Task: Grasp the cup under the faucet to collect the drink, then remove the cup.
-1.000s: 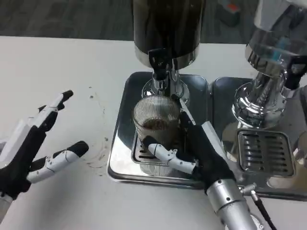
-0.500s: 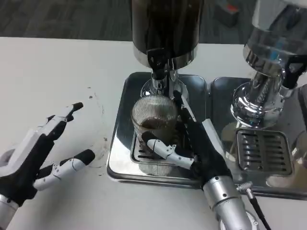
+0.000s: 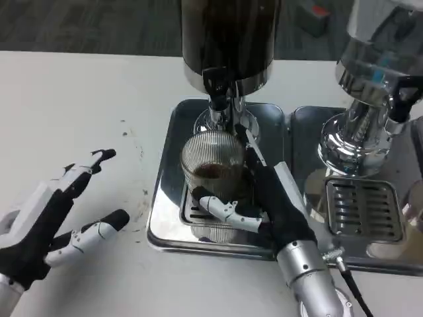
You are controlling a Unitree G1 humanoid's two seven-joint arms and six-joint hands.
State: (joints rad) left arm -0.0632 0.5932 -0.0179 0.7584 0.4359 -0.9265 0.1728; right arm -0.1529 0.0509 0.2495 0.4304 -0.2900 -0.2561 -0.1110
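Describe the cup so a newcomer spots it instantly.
Find the dark drink dispenser at the top centre, standing on the left metal tray. Right below its tap stands the cup, held by the right hand. It is the only ribbed clear glass, with brown liquid inside.

Cup (image 3: pixel 213 173) on tray (image 3: pixel 168 198), under faucet (image 3: pixel 218 82)

we take this for an office drinks corner: tall dark steel-based drink dispenser (image 3: pixel 228 46) on white table (image 3: pixel 73 99), grey carpet (image 3: pixel 86 26) behind the dispenser.

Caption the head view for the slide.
Right hand holds a ribbed glass cup with dark drink under the dispenser faucet on a steel drip tray; left hand waits open.
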